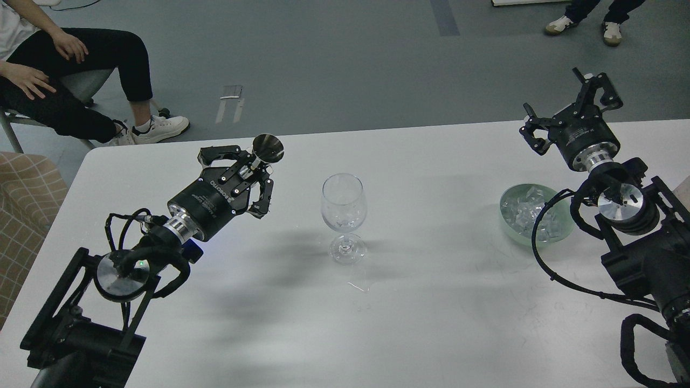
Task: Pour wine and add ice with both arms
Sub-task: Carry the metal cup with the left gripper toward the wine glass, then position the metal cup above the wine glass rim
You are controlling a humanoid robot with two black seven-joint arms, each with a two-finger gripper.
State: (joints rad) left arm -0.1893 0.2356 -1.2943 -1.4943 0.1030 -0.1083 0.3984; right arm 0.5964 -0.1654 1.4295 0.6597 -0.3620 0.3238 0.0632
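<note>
A clear wine glass [344, 207] stands upright at the table's middle, with nothing in its bowl. My left gripper [249, 171] is shut on a small conical metal cup [268, 147], held above the table to the left of the glass, mouth facing up and away. A pale green glass bowl [507, 207] at the right holds many clear ice cubes [525, 211]. My right gripper [564, 106] is open and empty, raised beyond the bowl near the table's far edge.
The white table [431, 323] has a small wet streak [358, 286] in front of the glass. A seated person [70, 70] is beyond the far left corner, a checked seat [24, 205] at the left edge, and feet [582, 24] at the top right.
</note>
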